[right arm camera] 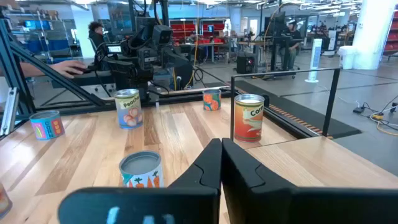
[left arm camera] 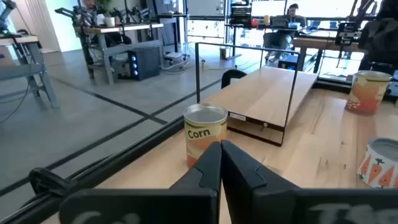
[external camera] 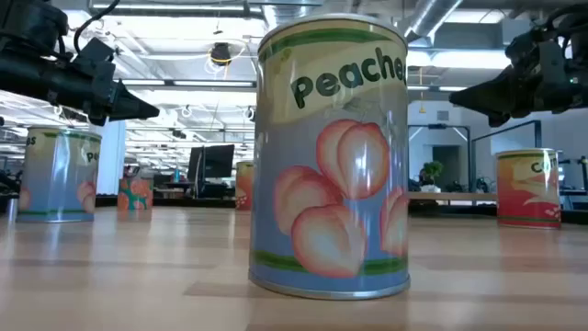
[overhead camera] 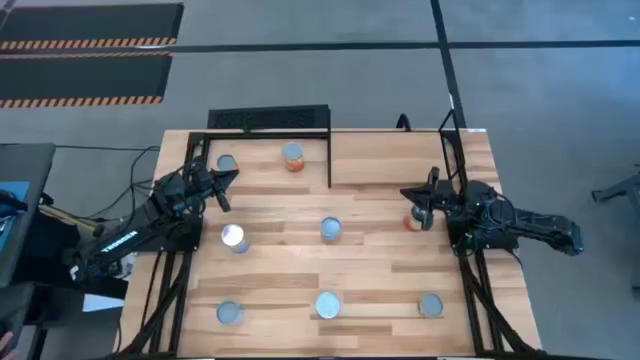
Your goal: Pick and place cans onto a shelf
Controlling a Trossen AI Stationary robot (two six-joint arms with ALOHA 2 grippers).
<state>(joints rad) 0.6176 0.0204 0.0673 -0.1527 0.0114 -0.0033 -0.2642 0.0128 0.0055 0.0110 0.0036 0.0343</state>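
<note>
Right now neither end effector holds anything. The left end effector (left arm camera: 221,145) has its fingers pressed together and points at the corn can (left arm camera: 206,134), which stands just ahead of it near the tabletop (overhead camera: 380,270) edge, beside the shelf (overhead camera: 270,120). The right end effector (right arm camera: 221,145) also shows its fingers together, with nothing between them. From above, it sits just beside an orange can (overhead camera: 413,221) on the right side.

The other cans (overhead camera: 331,229) stand upright and well apart across the middle and near side of the tabletop. One is at the far side within the shelf's black frame. You cannot tell from here whether it counts as placed.

Watch these risks:
- If you advance either end effector with its fingers together, it will likely shove its can rather than straddle it. Spread the fingers before closing in.
- The corn can is close to the edge, so a push from the left arm could send it off the tabletop.
- The orange can is so near the right end effector that a sideways swing may tip it and set it rolling.
- The shelf's posts are thin and easy to misjudge, so a carried can could clip one on the way in.
</note>
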